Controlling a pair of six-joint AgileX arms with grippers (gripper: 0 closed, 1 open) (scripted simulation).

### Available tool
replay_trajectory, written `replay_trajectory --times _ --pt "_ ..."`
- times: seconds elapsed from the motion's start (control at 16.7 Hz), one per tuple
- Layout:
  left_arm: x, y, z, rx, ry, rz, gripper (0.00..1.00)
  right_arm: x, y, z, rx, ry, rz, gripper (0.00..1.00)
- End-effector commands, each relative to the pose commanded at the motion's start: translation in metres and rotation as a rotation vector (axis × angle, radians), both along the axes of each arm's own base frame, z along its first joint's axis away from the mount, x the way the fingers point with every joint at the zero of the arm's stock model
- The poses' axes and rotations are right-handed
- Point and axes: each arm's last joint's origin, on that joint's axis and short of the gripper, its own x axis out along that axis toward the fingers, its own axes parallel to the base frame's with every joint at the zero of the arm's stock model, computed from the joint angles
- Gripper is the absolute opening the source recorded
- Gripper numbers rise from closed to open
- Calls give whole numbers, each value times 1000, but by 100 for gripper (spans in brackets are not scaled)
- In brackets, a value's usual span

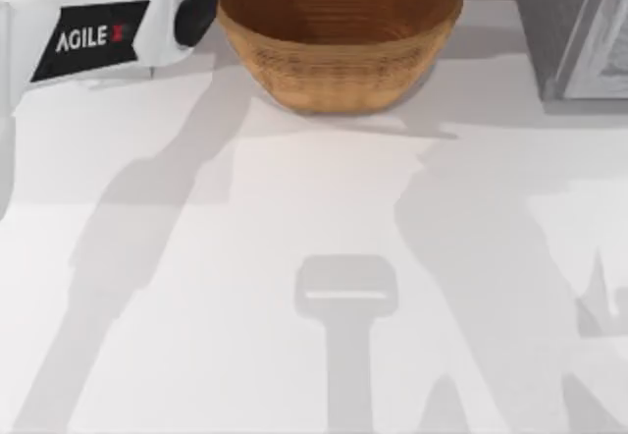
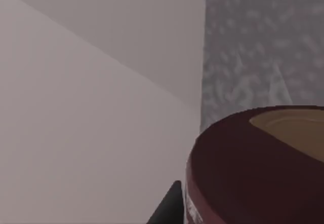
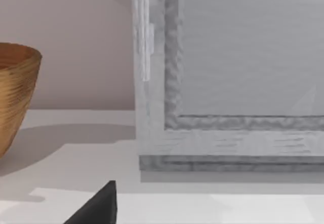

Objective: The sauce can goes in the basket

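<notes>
Our left arm (image 1: 93, 31) reaches beside the basket (image 1: 339, 46). The sauce can (image 2: 253, 168) sits close at its wrist (grip: we cannot tell).

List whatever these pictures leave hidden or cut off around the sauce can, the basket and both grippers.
- Left gripper: in the top view the arm's dark end runs off the upper edge beside the basket; finger state cannot be told.
- Sauce can: the left wrist view's edges cut it off; the label and what grips it are hidden.
- Basket's far rim: cut by the top view's upper edge.
- Right gripper: the right wrist view offers one dark fingertip at the edge.
</notes>
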Motion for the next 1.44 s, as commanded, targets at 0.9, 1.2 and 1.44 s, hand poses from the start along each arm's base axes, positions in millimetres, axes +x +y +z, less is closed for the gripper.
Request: replay_trajectory --times 0.9,1.2,1.44 --pt "3 -6 -5 3 8 -1 75 0 0 0 0 0 0 100" --pt "3 -6 -5 3 8 -1 100 0 0 0 0 0 0 100" --pt "3 -6 -5 3 8 -1 100 0 0 0 0 0 0 100"
